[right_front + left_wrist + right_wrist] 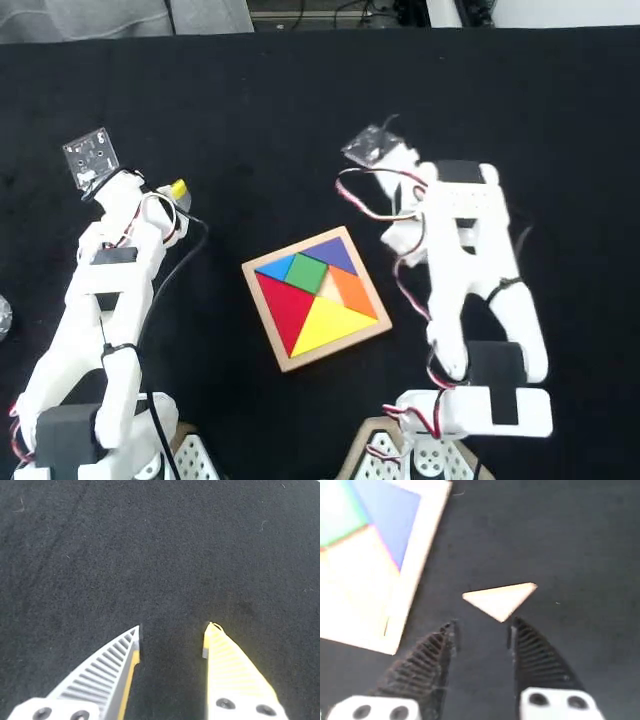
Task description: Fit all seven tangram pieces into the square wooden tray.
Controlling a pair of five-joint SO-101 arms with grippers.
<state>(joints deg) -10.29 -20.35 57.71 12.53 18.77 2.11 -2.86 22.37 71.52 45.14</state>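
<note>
The square wooden tray (pixel 267 322) lies mid-table, holding red (pixel 285 305), yellow (pixel 330 322), orange (pixel 352 290), purple (pixel 335 255), green (pixel 308 272) and blue (pixel 277 268) pieces around a pale triangular gap (pixel 328 285). In the right wrist view a pale triangle piece (pixel 500 600) lies flat on the black cloth beside the tray's rim (pixel 417 555). My right gripper (pixel 482 627) is open just short of that triangle, one fingertip almost at its point. My left gripper (pixel 172 630) is open over bare cloth, left of the tray, its yellow fingertip (pixel 178 188) showing from above.
Black cloth covers the whole table. The right arm (pixel 465 260) stands close to the tray's right side, and the left arm (pixel 100 300) runs along the table's left part. A grey object (pixel 3 318) sits at the left edge.
</note>
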